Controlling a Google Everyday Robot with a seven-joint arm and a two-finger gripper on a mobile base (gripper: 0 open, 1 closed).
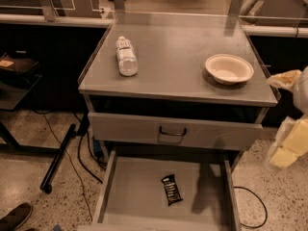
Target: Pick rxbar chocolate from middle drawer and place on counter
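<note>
The rxbar chocolate (171, 189), a small black wrapped bar with white lettering, lies flat on the bottom of the open middle drawer (130, 196), right of its centre. The counter (178, 57) is the grey top of the cabinet above it. My gripper (289, 146), pale yellow, hangs at the right edge of the view, beside the cabinet's right side at about the height of the closed upper drawer. It is above and well to the right of the bar, not touching it, with nothing seen in it.
A clear plastic bottle (126, 56) lies on the counter's left part and a white bowl (229, 69) stands on its right part. The closed upper drawer front (173, 131) with a dark loop handle overhangs the open drawer. Cables and a black pole (60, 155) lie on the floor at left.
</note>
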